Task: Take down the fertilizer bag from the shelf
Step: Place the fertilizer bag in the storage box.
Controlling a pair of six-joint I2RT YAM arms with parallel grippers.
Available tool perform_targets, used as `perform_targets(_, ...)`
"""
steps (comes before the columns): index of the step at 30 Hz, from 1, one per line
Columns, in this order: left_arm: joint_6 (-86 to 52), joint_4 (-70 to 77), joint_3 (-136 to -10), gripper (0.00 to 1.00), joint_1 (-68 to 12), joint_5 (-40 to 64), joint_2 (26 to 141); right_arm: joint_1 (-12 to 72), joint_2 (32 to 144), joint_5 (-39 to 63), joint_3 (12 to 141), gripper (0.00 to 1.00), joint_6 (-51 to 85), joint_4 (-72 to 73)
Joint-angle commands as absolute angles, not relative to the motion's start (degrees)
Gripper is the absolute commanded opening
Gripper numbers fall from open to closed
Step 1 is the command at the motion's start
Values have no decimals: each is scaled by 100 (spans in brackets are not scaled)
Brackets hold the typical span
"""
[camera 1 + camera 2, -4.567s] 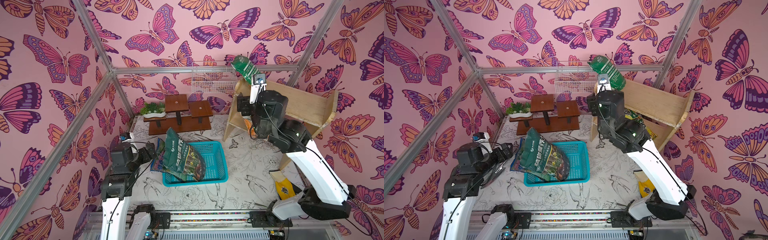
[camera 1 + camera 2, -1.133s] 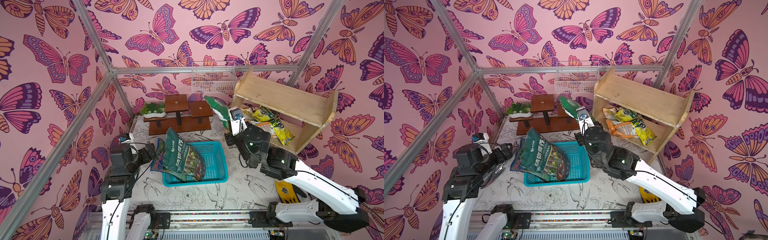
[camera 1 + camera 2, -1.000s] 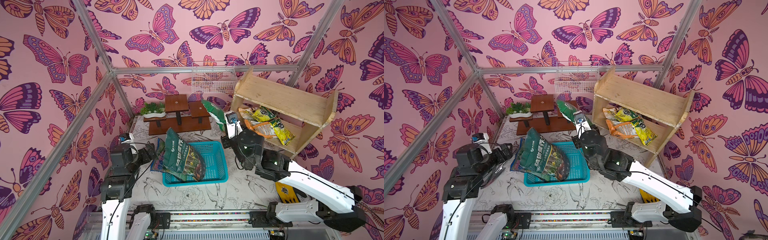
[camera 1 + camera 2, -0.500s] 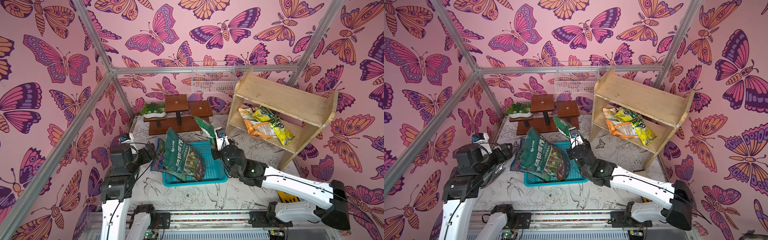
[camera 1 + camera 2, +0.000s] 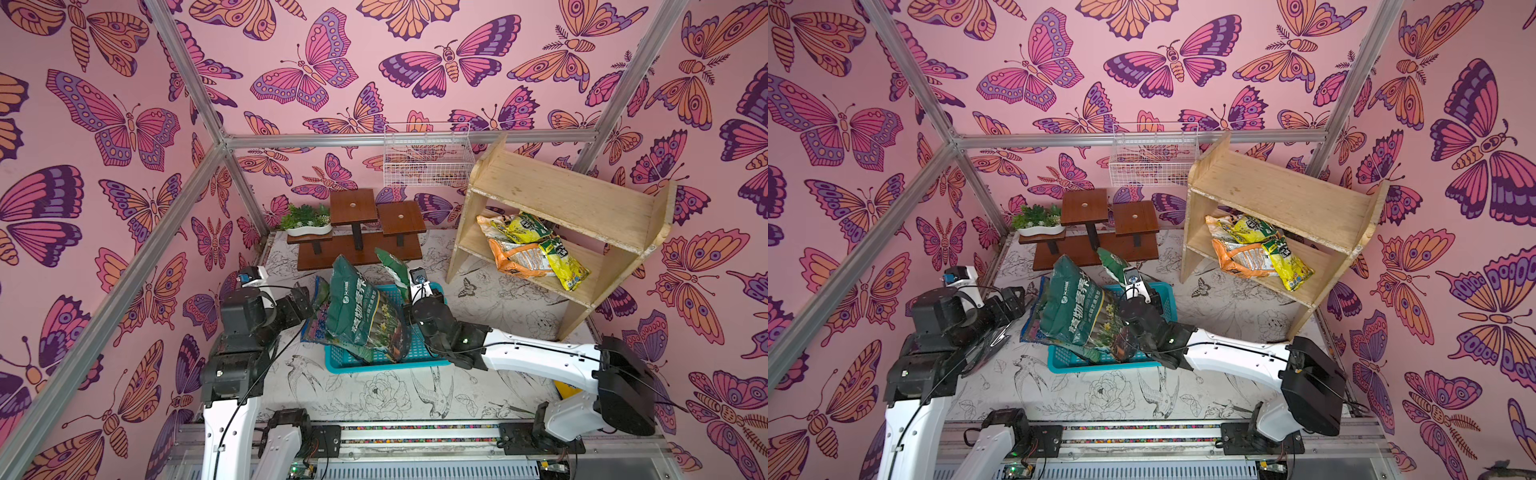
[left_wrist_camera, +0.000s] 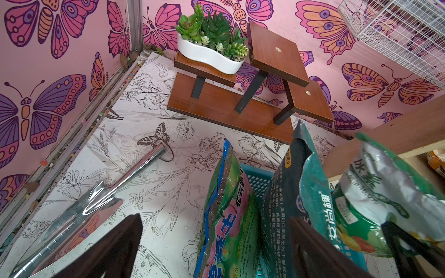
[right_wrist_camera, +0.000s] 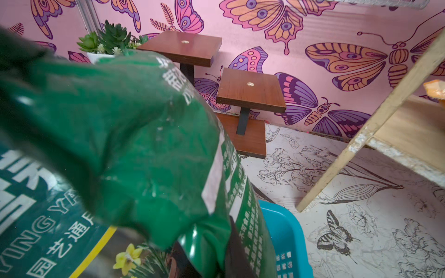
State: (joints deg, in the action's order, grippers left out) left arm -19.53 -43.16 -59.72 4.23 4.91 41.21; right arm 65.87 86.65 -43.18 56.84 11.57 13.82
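My right gripper [image 5: 410,287] [image 5: 1130,287] [image 7: 216,252] is shut on the lower end of a green fertilizer bag [image 5: 392,266] [image 5: 1112,259] [image 7: 144,132] [image 6: 375,192]. It holds the bag upright over the far right part of the blue basket [image 5: 386,362] [image 5: 1100,365]. The pale plywood shelf [image 5: 573,199] [image 5: 1287,195] stands at the back right with its top tier bare. My left gripper [image 5: 305,300] [image 5: 1017,300] [image 6: 216,228] is open at the basket's left side. The edges of a pink-and-green bag [image 6: 228,216] and a dark green bag [image 5: 365,316] lie between its fingers.
Yellow and orange bags [image 5: 528,249] lie on the shelf's lower tier. A dark brown stepped stand [image 5: 357,232] with a white planter [image 5: 305,220] is at the back, and a white wire basket [image 5: 428,156] hangs on the wall. A metal trowel [image 6: 96,199] lies on the floor by the left wall.
My right arm has carried the green bag down from the shelf's top and leftward to the basket. The left arm has not moved.
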Motion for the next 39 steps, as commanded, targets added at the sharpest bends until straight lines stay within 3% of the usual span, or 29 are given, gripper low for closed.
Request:
perform_targets(1,-1925,-4239,-5886,100,466,490,4077,6548,8732,-4515,5659,0,1444,2428)
perform_targets(22,-1925,-4245,-5889,100,466,501,4076,6513,9978,-4377,5303,3,2008,3083)
perform_targets(25,-1918,-4240,-5889,100,466,496,4068,6513,10031,-4403,5215,10,2080,3157)
perform_targets(32,-1925,-4244,-5889,100,466,496,4072,6513,9938,-4405,5002,41,2021,3318)
perform_targets(39,-1925,-4245,-5889,100,466,499,4069,6541,9603,-4307,4896,52,1747,3272)
